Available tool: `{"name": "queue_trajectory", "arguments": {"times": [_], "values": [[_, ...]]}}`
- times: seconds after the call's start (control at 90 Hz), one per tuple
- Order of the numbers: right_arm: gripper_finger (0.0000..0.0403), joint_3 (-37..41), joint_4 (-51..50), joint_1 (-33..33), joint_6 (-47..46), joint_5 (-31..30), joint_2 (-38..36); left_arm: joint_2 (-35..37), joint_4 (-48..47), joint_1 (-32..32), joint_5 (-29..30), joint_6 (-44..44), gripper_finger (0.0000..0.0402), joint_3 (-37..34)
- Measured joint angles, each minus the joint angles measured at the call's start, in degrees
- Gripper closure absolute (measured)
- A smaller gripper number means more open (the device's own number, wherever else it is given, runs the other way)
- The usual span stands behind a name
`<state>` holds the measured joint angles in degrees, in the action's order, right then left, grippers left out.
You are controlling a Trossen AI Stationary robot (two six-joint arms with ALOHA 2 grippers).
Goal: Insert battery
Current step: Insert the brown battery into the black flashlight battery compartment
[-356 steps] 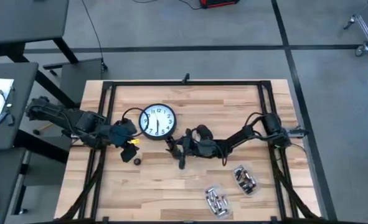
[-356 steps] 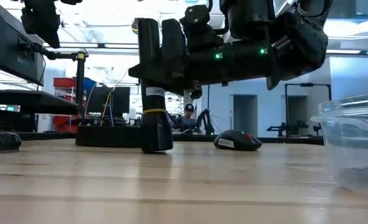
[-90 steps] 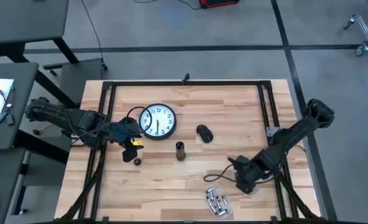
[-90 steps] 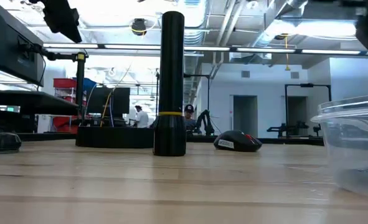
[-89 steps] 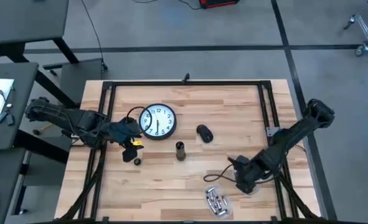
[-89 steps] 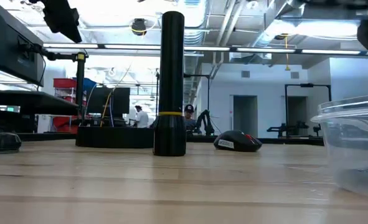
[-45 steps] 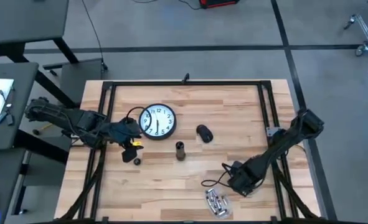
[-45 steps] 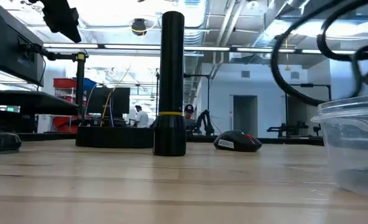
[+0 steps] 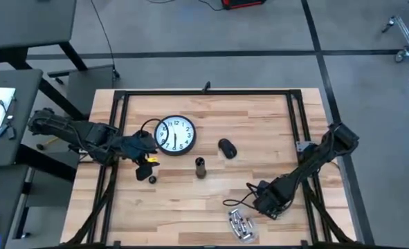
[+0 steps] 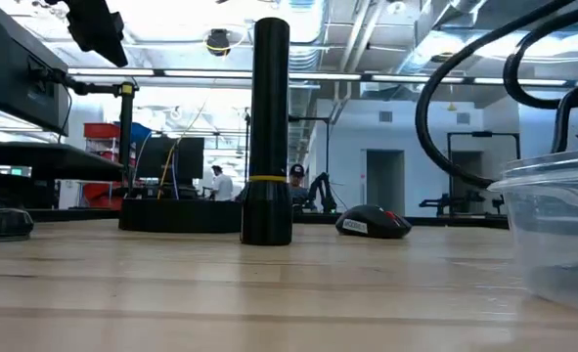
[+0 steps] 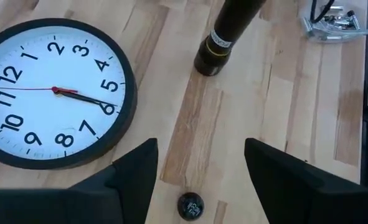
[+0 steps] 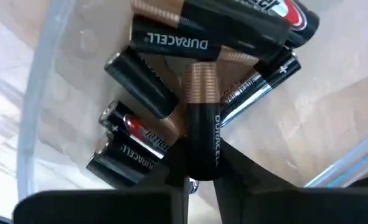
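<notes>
the table (image 9: 211,200) is pale wood planks inside a dark frame, on a grey floor with dark tape lines. on it lie a round wall clock (image 9: 174,133), face up, a dark mouse (image 9: 227,148) beside it, a black flashlight body (image 9: 201,167) standing upright near the middle, and its small round cap (image 9: 152,178) lying apart toward my left side. across the table top the room shows bright ceiling lights, white walls, doors, and people well back behind the flashlight.

two clear plastic tubs sit at the near right: one of loose batteries (image 9: 240,225), and one under my right arm. my left gripper (image 11: 199,168) hovers low by the clock's edge, fingers spread wide and empty, the cap just below them. my right arm folds down from the table's right rail, and my right gripper (image 12: 196,180) is pushed into the tub (image 12: 34,118), its fingers pinched on a black-and-copper duracell battery (image 12: 203,134) that lies on top of the heap, other cells touching it all round.
</notes>
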<state>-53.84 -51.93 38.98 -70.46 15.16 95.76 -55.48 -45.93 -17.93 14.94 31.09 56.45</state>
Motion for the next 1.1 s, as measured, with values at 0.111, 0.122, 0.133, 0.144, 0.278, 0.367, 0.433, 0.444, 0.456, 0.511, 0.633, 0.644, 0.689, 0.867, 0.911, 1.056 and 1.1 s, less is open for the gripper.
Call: {"name": "queue_trajectory", "arguments": {"times": [0.111,0.122,0.133,0.144,0.278,0.367,0.433,0.444,0.456,0.511,0.633,0.644,0.689,0.867,0.911,1.056,1.1], "values": [[0.0372,-0.97,-1.25,0.00,-0.40,0.18,-3.98,0.00,-0.21,0.00,-0.02,0.05,0.0181,0.19],[0.0372,-1.11,-1.38,-0.03,-0.42,0.20,-4.47,0.00,-0.26,0.00,-0.02,0.04,0.0181,0.29],[0.0372,-1.26,-1.53,-0.10,-0.42,0.21,-5.01,0.00,-0.30,0.00,-0.02,0.02,0.0181,0.41],[0.0372,-1.43,-1.69,-0.14,-0.43,0.25,-5.51,0.00,-0.33,0.00,-0.02,0.00,0.0181,0.56],[0.0372,-3.58,-3.17,-0.58,-0.99,0.39,-11.80,0.04,-0.66,0.00,-0.02,-1.53,0.0181,2.64],[0.0372,-5.34,-3.93,-1.35,-1.53,0.41,-15.79,0.04,-1.99,0.00,-0.22,-2.73,0.0181,4.91],[0.0372,-7.28,-3.68,-2.21,-1.49,0.06,-18.33,0.04,-2.33,0.00,-1.03,-3.79,0.0181,7.02],[0.0372,-7.62,-3.69,-2.42,-1.36,-0.11,-18.66,0.04,-2.34,0.00,-1.14,-4.01,0.0181,7.33],[0.0372,-7.98,-3.70,-2.65,-1.19,-0.32,-18.97,0.04,-2.34,0.00,-1.22,-4.25,0.0181,7.64],[0.0372,-9.84,-3.65,-3.99,0.29,-1.91,-20.27,0.04,-2.38,0.00,-1.34,-5.73,0.0181,9.40],[0.0372,-14.02,-3.60,-7.85,5.89,-4.82,-21.60,-0.72,-1.13,0.47,-3.02,-8.36,0.0181,13.28],[0.0372,-14.40,-3.56,-8.27,6.65,-5.02,-21.62,-0.89,-0.98,0.64,-3.21,-8.52,0.0181,13.64],[0.0372,-16.05,-3.58,-9.82,9.76,-6.00,-21.65,-1.76,-0.31,1.41,-4.36,-9.04,0.0181,14.98],[0.0372,-21.11,-1.23,-16.87,23.26,-10.02,-21.43,-9.80,0.33,5.10,-10.10,-11.55,0.0181,21.57],[0.0372,-21.94,-0.49,-18.54,26.50,-10.82,-21.41,-12.68,0.34,6.45,-11.92,-12.43,0.0181,23.90],[0.0372,-22.82,3.26,-22.59,35.12,-11.36,-21.41,-23.61,0.23,10.69,-17.53,-14.00,0.0181,33.34],[0.0372,-22.82,3.59,-23.29,37.28,-11.35,-21.41,-26.79,0.37,11.90,-19.95,-14.83,0.0181,36.73]]}}
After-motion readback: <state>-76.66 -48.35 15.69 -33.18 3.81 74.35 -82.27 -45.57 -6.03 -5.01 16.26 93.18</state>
